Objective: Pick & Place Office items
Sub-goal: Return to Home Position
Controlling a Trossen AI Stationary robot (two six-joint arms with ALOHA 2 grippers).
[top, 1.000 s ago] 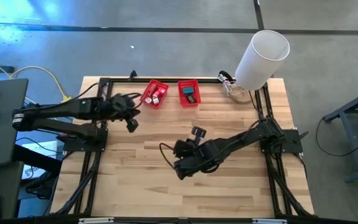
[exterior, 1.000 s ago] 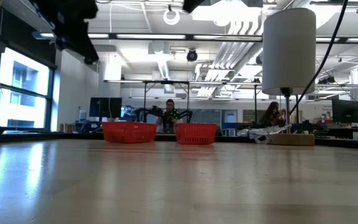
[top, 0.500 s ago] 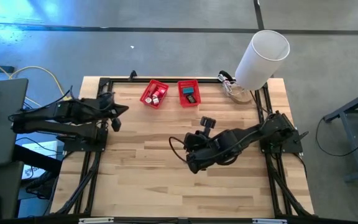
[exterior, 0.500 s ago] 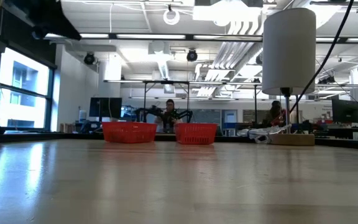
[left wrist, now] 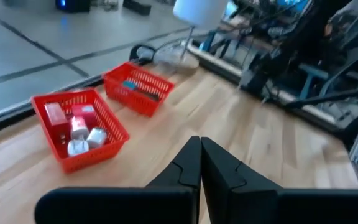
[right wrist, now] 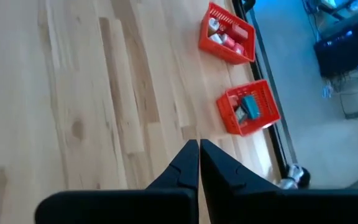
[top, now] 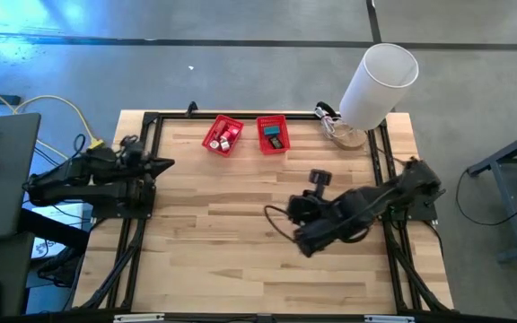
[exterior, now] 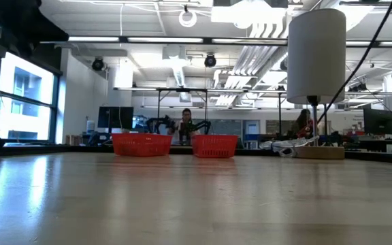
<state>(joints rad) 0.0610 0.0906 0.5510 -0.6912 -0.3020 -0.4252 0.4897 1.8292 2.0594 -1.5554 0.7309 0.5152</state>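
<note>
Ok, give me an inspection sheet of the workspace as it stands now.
Surface: wooden table, no spill seen.
Job's things: office items sit in two baskets at the far edge; red, pink and silvery in the left basket, teal and dark in the right basket.
Clutter: white cylinder, far right corner.
Grippers: left gripper shut, empty, at the left edge; right gripper shut, empty, above the right half.
Cables: yellow cable on the floor.
Surroundings: people at desks behind.

- Worktop (top: 240, 242): pale wooden planks, dark rails along the edges.
- Left red basket (left wrist: 98, 154): far edge, ahead of the left hand (left wrist: 200, 142).
- Right red basket (left wrist: 129, 102): just beside the first, beyond the right hand (right wrist: 199, 144).
- White cylinder (top: 380, 81): far corner, right hand's side.
</note>
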